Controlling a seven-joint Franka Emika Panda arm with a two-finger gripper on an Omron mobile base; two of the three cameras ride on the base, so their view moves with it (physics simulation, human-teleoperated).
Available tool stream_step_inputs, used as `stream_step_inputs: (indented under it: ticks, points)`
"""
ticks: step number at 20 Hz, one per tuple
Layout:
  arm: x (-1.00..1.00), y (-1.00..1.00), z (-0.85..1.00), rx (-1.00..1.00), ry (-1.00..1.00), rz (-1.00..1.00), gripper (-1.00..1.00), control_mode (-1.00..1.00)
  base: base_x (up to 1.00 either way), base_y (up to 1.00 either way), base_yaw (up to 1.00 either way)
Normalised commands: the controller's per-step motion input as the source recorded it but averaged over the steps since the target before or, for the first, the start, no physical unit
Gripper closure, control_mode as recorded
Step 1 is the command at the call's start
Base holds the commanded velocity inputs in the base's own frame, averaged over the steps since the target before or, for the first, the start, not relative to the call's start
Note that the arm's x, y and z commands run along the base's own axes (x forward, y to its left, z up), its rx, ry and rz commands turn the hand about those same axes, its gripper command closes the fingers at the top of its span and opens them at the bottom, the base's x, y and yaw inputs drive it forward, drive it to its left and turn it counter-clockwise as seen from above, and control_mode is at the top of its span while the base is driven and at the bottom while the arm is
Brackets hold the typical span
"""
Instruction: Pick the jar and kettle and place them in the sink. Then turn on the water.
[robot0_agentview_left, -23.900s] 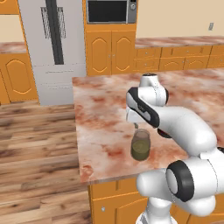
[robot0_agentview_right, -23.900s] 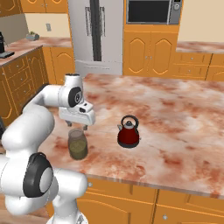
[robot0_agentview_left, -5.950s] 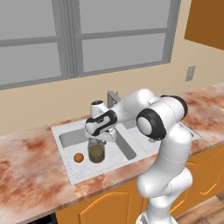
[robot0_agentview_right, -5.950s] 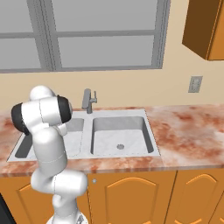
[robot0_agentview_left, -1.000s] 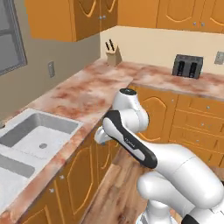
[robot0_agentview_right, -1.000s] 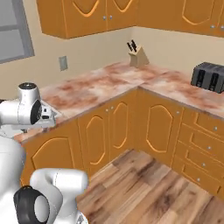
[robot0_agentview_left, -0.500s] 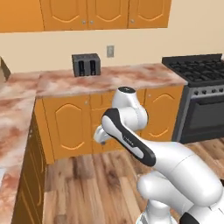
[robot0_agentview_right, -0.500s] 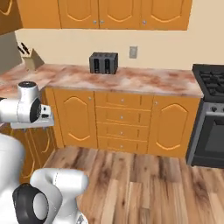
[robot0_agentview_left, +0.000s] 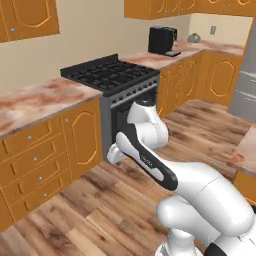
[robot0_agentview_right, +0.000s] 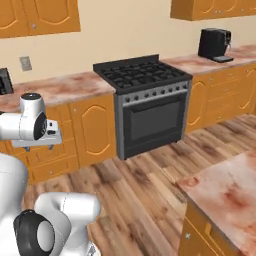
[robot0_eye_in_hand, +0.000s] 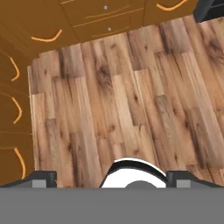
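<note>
The gripper (robot0_eye_in_hand: 111, 175) hangs over the wood floor (robot0_eye_in_hand: 131, 100), its jaws wide apart with nothing between them. In the left base view the arm (robot0_agentview_left: 145, 150) is folded in front of a black stove (robot0_agentview_left: 107, 75) set among orange cabinets (robot0_agentview_left: 40, 150). A marble surface (robot0_agentview_right: 225, 190) juts in at the lower right of the right base view. A black coffee machine (robot0_agentview_right: 215, 44) stands on the far surface (robot0_agentview_right: 210, 62) beyond the stove. I cannot tell where the jar, kettle or sink are.

gripper (robot0_eye_in_hand: 113, 178) — jaws spread wide | over wood floor (robot0_eye_in_hand: 122, 100)
</note>
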Motion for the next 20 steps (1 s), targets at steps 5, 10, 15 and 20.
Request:
stream_step_inputs:
  ticks: [5, 10, 15, 20]
  points:
    - [0.0, 0.0, 0.0, 0.0, 0.0, 0.0, -1.0, 1.0, 0.0, -0.03, -0.94]
    - [0.0, 0.0, 0.0, 0.0, 0.0, 0.0, -1.0, 1.0, 0.0, -0.11, -0.91]
    - [0.0, 0.0, 0.0, 0.0, 0.0, 0.0, -1.0, 1.0, 0.0, -0.19, -0.89]
    - [0.0, 0.0, 0.0, 0.0, 0.0, 0.0, -1.0, 1.0, -0.02, -0.58, -0.75]
